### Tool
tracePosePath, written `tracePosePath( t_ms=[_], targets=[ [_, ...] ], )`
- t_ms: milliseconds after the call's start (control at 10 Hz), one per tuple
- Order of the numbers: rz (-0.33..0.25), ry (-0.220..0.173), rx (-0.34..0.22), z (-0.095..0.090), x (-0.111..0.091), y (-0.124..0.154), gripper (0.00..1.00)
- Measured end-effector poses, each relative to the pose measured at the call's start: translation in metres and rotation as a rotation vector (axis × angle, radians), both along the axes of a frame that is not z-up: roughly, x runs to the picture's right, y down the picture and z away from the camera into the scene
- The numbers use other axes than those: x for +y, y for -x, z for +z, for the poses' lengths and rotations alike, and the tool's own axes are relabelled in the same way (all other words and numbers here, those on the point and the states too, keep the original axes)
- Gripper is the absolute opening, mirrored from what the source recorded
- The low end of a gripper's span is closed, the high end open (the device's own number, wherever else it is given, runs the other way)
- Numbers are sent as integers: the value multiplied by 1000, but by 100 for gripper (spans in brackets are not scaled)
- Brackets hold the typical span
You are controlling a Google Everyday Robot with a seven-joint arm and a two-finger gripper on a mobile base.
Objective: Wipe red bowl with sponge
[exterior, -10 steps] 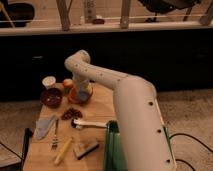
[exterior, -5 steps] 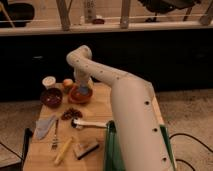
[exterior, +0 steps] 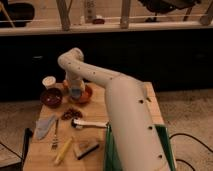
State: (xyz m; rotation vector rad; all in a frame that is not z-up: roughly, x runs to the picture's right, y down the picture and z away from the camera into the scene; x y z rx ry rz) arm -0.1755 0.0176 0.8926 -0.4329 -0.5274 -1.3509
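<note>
The red bowl (exterior: 85,95) sits on the wooden table at the back left, partly covered by my arm. My gripper (exterior: 76,93) points down into the bowl from above, over its left half. A small light blue-grey pad, the sponge (exterior: 76,91), shows at the gripper's tip, above the bowl. The sponge does not touch the bowl's floor.
A maroon bowl (exterior: 51,97) and a white cup (exterior: 48,81) stand left of the red bowl. Nearer lie dark red bits (exterior: 70,114), a white-handled tool (exterior: 91,123), a blue-grey cloth (exterior: 44,126), a fork (exterior: 55,136), a yellow stick (exterior: 63,150) and a tan block (exterior: 86,148). A green bin (exterior: 112,152) is at the right.
The gripper has shifted slightly left above the red bowl, and the arm's upper link has swung a little. The other things have not moved.
</note>
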Motion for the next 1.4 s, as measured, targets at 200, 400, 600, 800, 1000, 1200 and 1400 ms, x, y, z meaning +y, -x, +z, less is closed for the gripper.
tracePosePath(
  t_ms=[200, 400, 600, 800, 1000, 1200, 1400],
  targets=[
    [-6, 13, 9, -5, 11, -17, 0],
    [16, 12, 44, -4, 10, -41, 0],
    [53, -14, 90, 5, -9, -53, 0],
    [65, -31, 107, 12, -22, -51, 0],
    [63, -44, 99, 18, -34, -37, 0],
    [36, -39, 54, 18, -33, -11, 0],
    [-18, -23, -4, 15, -21, 15, 0]
  ],
)
